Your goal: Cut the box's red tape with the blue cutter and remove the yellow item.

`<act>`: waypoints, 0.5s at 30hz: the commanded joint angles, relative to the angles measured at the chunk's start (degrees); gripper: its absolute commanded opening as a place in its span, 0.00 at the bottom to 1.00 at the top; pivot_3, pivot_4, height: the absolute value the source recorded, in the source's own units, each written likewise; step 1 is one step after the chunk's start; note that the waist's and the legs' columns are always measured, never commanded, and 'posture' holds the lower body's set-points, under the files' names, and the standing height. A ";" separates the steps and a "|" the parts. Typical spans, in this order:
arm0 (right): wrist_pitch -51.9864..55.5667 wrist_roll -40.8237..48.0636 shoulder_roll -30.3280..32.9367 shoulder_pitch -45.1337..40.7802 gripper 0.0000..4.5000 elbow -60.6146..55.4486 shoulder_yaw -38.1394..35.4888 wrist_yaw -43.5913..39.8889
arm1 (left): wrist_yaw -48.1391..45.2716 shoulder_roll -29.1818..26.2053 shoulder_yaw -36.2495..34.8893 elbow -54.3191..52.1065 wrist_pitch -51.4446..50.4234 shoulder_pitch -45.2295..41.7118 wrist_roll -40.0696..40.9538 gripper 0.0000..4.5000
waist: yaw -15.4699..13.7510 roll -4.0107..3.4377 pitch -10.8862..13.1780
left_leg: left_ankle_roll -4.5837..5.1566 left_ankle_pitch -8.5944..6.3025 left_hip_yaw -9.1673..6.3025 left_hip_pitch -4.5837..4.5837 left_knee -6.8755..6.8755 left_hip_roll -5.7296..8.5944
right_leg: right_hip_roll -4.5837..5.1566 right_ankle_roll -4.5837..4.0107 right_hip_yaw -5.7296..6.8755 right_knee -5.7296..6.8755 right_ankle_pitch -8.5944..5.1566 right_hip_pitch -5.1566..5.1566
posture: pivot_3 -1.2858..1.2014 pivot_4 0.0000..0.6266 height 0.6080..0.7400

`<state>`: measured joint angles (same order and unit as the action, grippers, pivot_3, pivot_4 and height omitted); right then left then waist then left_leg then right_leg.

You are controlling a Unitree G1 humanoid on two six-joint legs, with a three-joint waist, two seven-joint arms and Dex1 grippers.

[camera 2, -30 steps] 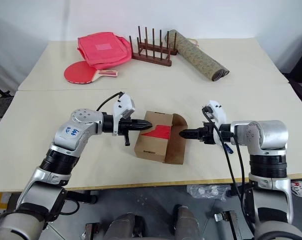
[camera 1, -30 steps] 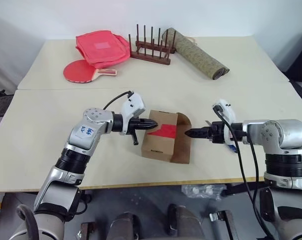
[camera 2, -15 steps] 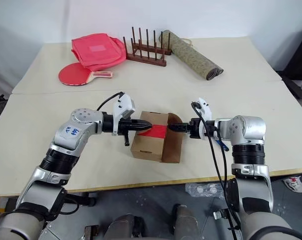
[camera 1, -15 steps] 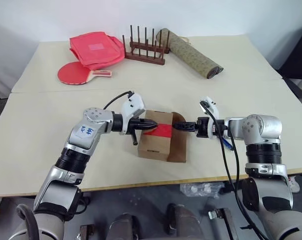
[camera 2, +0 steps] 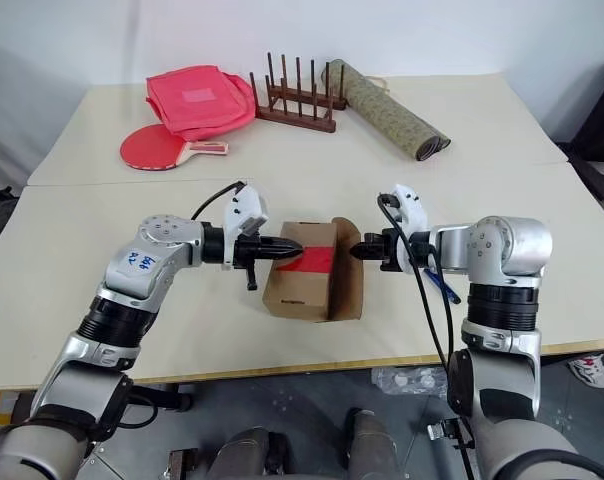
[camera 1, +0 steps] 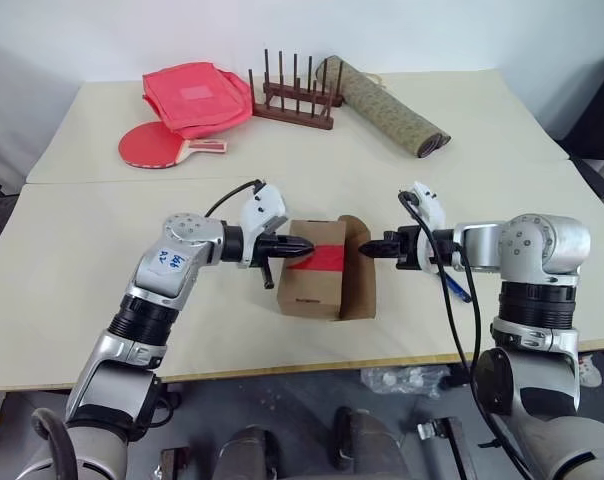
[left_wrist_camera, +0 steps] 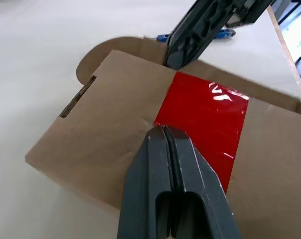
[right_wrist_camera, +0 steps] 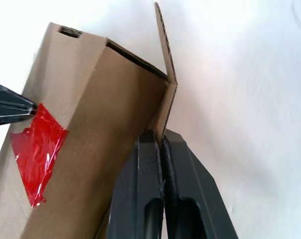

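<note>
Right hand (camera 2: 358,252), fingers together pinching the box's (camera 2: 302,270) open side flap (right_wrist_camera: 165,79), reaches in level from frame right, left hand (camera 2: 297,248) closed empty with tips on the red tape (camera 2: 317,259) at frame centre, blue cutter (camera 2: 441,285) on the surface behind the right forearm.

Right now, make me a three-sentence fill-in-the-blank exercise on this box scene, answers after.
1. The right gripper is shut on the box's ______.
2. The tape on the box is ______.
3. The left gripper's fingers are ______, tips at the tape's edge.
Answers: flap; red; shut
</note>
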<state>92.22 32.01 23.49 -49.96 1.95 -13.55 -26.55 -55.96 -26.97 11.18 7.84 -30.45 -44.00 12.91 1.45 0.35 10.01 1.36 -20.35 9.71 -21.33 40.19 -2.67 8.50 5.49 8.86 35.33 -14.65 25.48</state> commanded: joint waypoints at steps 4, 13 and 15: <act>0.28 20.23 11.16 -4.19 0.01 -6.99 2.81 7.37 | 1.30 1.32 0.27 -1.22 0.32 1.55 -0.35 0.00 | -0.01 0.00 0.00 | 0.03 -0.01 -0.03 -0.03 -0.02 0.01 | 0.05 0.00 0.02 -0.10 0.00 0.00 | 0.52 0.24 1.00; 0.28 42.94 19.39 -12.83 0.01 -0.57 8.00 23.12 | 2.64 2.46 -0.16 -1.05 1.04 2.46 -0.70 0.00 | 0.05 0.00 0.00 | 0.04 -0.01 0.01 -0.02 -0.10 -0.01 | 0.01 0.00 0.04 -0.20 0.00 0.00 | 0.52 0.24 1.00; 0.28 45.70 19.05 -14.00 0.01 0.40 8.62 26.03 | 2.61 1.81 -0.65 -1.08 0.92 2.60 -0.56 0.00 | 0.04 0.00 0.01 | 0.04 -0.01 0.01 -0.04 -0.10 -0.02 | 0.02 0.00 0.03 -0.21 0.00 0.00 | 0.52 0.24 1.00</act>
<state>92.20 74.11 42.54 -62.53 2.57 -4.93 -2.29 -53.31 -24.94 11.20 7.69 -30.00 -41.36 12.22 1.50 0.36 10.02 1.40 -20.37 9.72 -21.37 40.09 -2.70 8.52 5.50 8.90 35.11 -14.65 25.47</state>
